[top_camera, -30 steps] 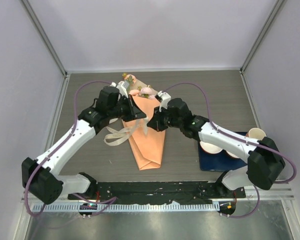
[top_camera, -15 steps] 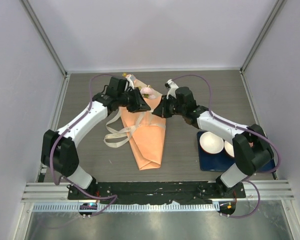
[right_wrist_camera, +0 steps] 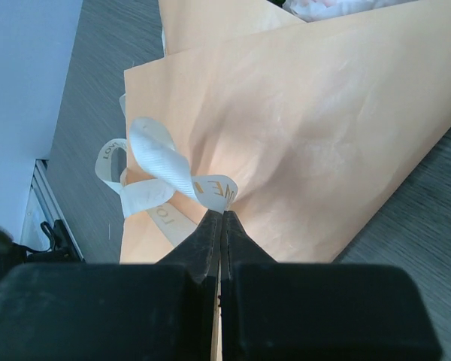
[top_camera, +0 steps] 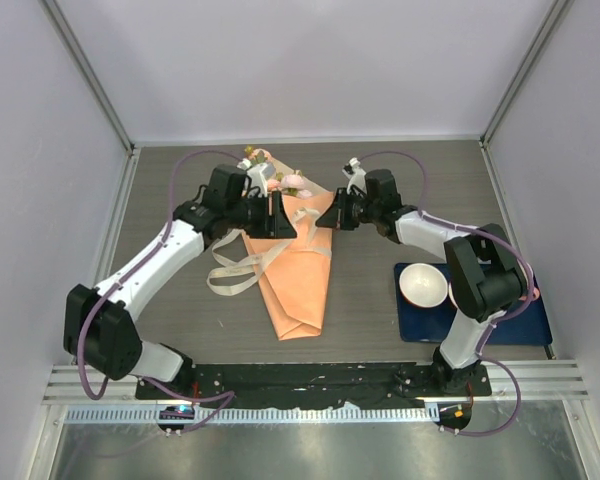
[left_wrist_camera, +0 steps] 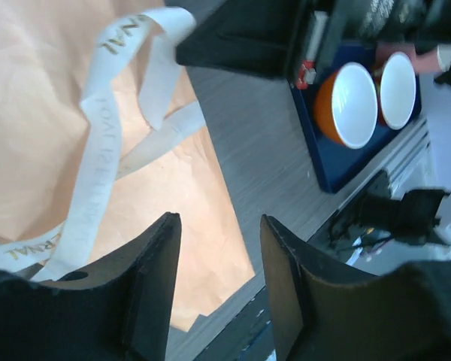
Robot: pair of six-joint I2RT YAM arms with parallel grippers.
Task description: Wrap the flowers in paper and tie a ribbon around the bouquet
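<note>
While the bouquet [top_camera: 298,270] lay mid-table with its flowers [top_camera: 292,182] at the far end, the ribbon [left_wrist_camera: 98,150] trailed off its left side. The right gripper [right_wrist_camera: 222,214] was pinched shut on a ribbon end over the paper [right_wrist_camera: 308,128]; the left gripper [left_wrist_camera: 218,222] hung parted and empty just left of it.

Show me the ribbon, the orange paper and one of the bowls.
ribbon [right_wrist_camera: 159,159]: right wrist view, on its raised loop.
paper [top_camera: 300,285]: top view, on the cone's narrow lower half.
bowl [top_camera: 422,286]: top view, on its white inside.
</note>
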